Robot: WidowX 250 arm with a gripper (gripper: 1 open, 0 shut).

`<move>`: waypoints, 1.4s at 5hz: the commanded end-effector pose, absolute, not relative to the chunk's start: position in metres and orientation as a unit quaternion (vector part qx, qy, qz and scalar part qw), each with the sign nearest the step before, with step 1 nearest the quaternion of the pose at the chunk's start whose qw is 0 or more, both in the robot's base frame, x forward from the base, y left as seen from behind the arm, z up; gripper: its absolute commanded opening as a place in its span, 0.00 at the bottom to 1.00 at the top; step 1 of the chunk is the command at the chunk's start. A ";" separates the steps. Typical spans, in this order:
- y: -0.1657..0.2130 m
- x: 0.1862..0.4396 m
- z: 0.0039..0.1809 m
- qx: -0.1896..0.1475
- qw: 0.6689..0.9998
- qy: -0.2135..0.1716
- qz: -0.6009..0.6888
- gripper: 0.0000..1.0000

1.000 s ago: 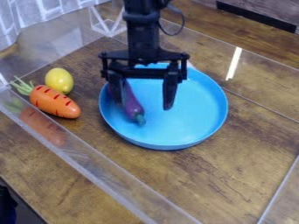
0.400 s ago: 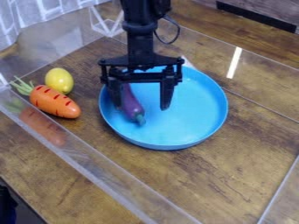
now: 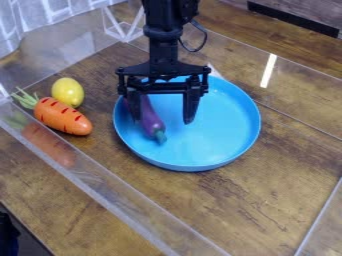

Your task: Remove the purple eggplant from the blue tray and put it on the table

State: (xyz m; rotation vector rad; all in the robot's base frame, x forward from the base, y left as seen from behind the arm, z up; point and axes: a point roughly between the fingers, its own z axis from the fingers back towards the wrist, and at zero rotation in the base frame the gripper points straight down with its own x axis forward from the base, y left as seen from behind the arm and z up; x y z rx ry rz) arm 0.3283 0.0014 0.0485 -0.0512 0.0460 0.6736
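Note:
The purple eggplant lies in the left part of the blue tray, its length running away from the camera. My gripper points straight down over it, open, with one finger to the eggplant's left and the other finger to its right. The fingertips are down near the tray floor and do not grip the eggplant. The tray rests on the dark brown wooden table.
An orange carrot and a yellow lemon lie on the table left of the tray. A clear plastic wall runs along the left and front edges.
The gripper has sunk slightly and rolled a little around the eggplant, staying open. The eggplant, carrot and lemon have not moved.

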 end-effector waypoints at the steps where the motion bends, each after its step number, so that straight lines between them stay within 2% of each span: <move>1: 0.011 0.342 0.059 -0.026 0.937 -0.009 0.349 1.00; 3: 0.018 0.347 0.062 -0.023 0.930 -0.016 0.366 1.00; 7: 0.024 0.358 0.048 -0.006 0.917 -0.019 0.399 1.00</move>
